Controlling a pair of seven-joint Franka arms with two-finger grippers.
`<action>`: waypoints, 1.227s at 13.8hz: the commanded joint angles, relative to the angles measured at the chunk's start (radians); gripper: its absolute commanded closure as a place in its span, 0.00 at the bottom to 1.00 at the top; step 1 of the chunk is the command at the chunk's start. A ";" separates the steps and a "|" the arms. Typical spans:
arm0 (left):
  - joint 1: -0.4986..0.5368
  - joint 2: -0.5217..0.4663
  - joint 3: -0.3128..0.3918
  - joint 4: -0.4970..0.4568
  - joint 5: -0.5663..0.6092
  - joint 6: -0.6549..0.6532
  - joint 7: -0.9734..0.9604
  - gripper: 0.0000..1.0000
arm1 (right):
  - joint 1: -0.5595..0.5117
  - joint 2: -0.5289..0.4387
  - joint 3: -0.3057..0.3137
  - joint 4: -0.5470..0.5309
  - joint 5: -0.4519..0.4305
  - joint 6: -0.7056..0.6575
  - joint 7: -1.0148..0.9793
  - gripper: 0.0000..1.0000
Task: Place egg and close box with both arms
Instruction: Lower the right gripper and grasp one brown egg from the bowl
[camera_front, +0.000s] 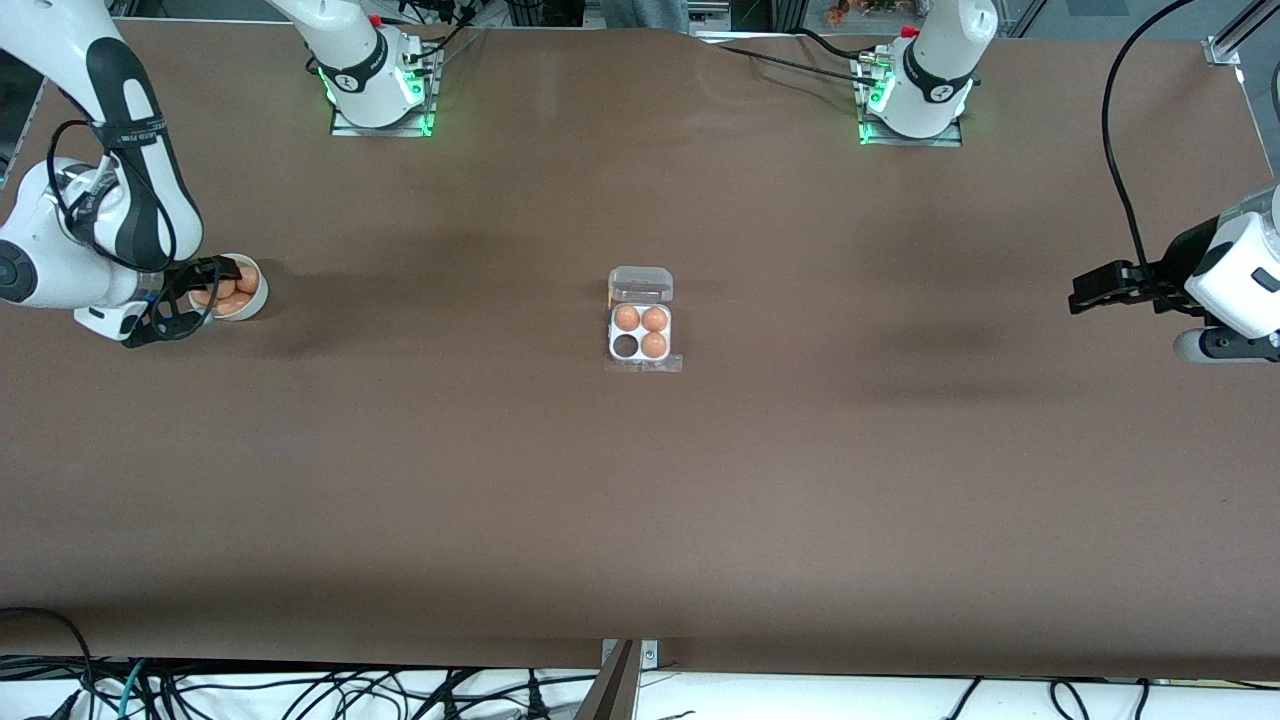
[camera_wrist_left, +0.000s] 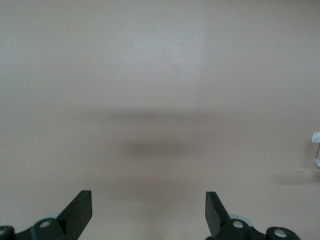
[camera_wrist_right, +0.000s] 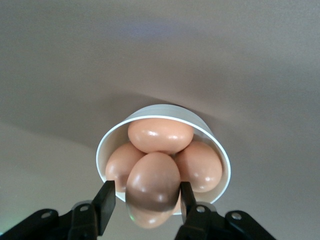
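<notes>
The box (camera_front: 642, 332) lies mid-table with its clear lid folded back. Three of its cells hold eggs and the cell nearest the front camera on the right arm's side is empty. My right gripper (camera_wrist_right: 148, 197) is down in a round white bowl (camera_wrist_right: 210, 135) of several eggs. Its fingers straddle the top egg (camera_wrist_right: 153, 182): one finger (camera_wrist_right: 186, 196) is against it and the other stands a small gap off. In the front view this gripper (camera_front: 205, 290) is at the bowl (camera_front: 256, 300). My left gripper (camera_wrist_left: 149, 210) is open and empty over bare table; it also shows in the front view (camera_front: 1090, 290).
The bowl stands near the right arm's end of the table. A corner of the clear box shows in the left wrist view (camera_wrist_left: 316, 145). The bases of two other arms stand along the table's edge farthest from the front camera. Cables hang along the nearest edge.
</notes>
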 joint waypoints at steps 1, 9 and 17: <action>0.005 0.005 -0.005 0.019 0.022 -0.008 0.019 0.00 | -0.009 0.036 0.001 0.046 -0.008 -0.041 -0.017 0.42; 0.005 0.005 -0.005 0.019 0.024 -0.008 0.019 0.00 | -0.008 0.048 0.001 0.062 -0.008 -0.048 -0.015 0.63; 0.005 0.005 -0.005 0.019 0.024 -0.006 0.019 0.00 | 0.000 0.137 0.003 0.279 0.012 -0.310 0.005 0.67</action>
